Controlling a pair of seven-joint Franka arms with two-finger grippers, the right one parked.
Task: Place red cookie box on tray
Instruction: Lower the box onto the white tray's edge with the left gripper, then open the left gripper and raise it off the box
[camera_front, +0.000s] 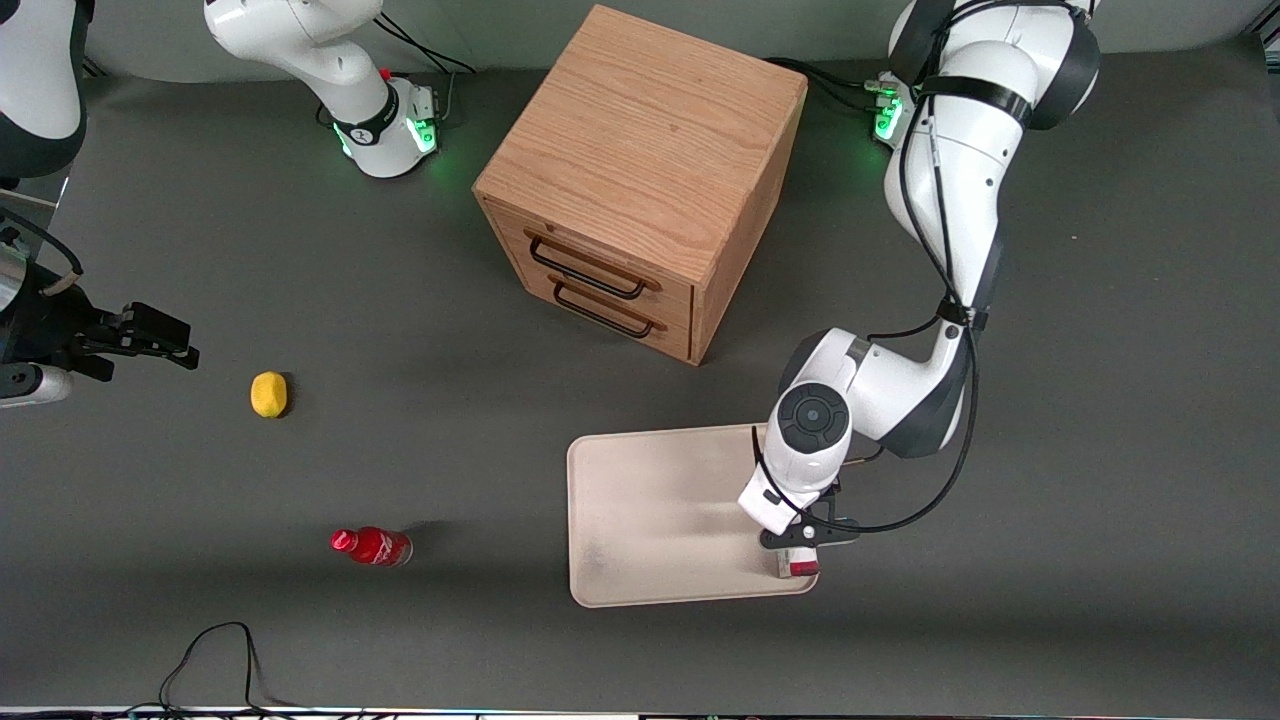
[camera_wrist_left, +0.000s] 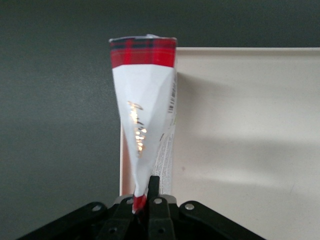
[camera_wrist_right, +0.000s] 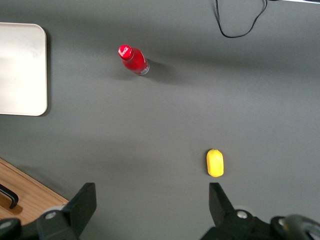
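My left gripper (camera_front: 806, 543) is shut on the red cookie box (camera_front: 800, 567) and holds it by one end. The gripper hangs over the corner of the tray (camera_front: 650, 520) that is nearest the front camera, toward the working arm's end. In the left wrist view the gripper (camera_wrist_left: 145, 194) pinches the box (camera_wrist_left: 143, 100), which shows a white face with gold print and a red tartan end. The box is held at the tray's edge (camera_wrist_left: 250, 125), partly over the rim. I cannot tell whether it touches the tray. The tray also shows in the right wrist view (camera_wrist_right: 20, 70).
A wooden two-drawer cabinet (camera_front: 640, 180) stands farther from the front camera than the tray. A small red bottle (camera_front: 372, 546) and a yellow lemon (camera_front: 268, 393) lie toward the parked arm's end. A black cable (camera_front: 215, 650) loops near the table's front edge.
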